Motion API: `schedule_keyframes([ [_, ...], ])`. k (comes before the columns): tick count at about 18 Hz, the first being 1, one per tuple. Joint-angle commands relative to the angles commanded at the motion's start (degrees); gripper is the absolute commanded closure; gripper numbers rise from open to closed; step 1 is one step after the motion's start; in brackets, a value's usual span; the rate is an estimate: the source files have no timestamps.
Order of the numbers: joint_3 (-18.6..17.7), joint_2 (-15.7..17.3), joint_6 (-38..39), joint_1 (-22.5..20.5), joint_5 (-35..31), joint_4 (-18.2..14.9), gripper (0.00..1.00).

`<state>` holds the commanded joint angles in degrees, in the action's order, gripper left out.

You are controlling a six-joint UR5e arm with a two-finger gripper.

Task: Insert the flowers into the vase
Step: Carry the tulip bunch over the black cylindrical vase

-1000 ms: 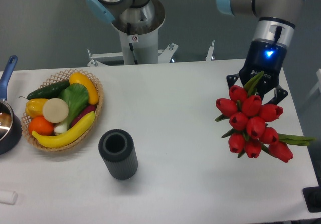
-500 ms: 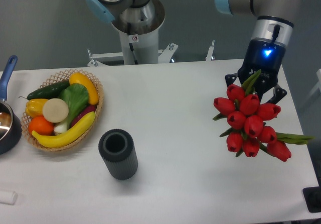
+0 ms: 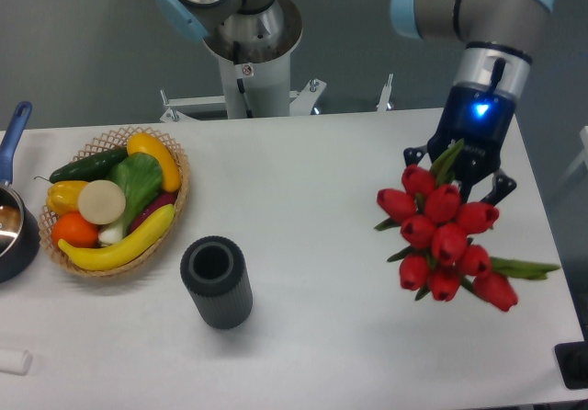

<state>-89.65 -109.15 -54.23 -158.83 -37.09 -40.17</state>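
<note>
A bunch of red tulip flowers (image 3: 443, 242) with green leaves hangs at the right side of the table, lifted off its surface. My gripper (image 3: 462, 166) is shut on the stems, with the buds pointing toward the camera and hiding the fingertips. The vase (image 3: 217, 281), a dark grey ribbed cylinder with a round hole on top, stands upright at the front left of centre. It is far to the left of the flowers and holds nothing that I can see.
A wicker basket (image 3: 175, 196) of fruit and vegetables sits at the left, just behind the vase. A blue-handled pot (image 3: 13, 217) is at the left edge. A small white object (image 3: 14, 361) lies at the front left corner. A black block (image 3: 573, 366) is at the front right.
The gripper has carried the flowers a little to the left and slightly forward. The vase and the basket have stayed where they were.
</note>
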Motion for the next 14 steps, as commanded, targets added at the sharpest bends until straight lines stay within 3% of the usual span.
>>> schedule_keyframes([
  [5,-0.17,-1.06,-1.41,1.41,12.55,1.59,0.75],
  [10,-2.72,0.08,-1.50,2.55,25.21,1.59,0.74],
  [14,-6.05,1.57,-1.58,2.73,31.02,1.59,0.75],
])
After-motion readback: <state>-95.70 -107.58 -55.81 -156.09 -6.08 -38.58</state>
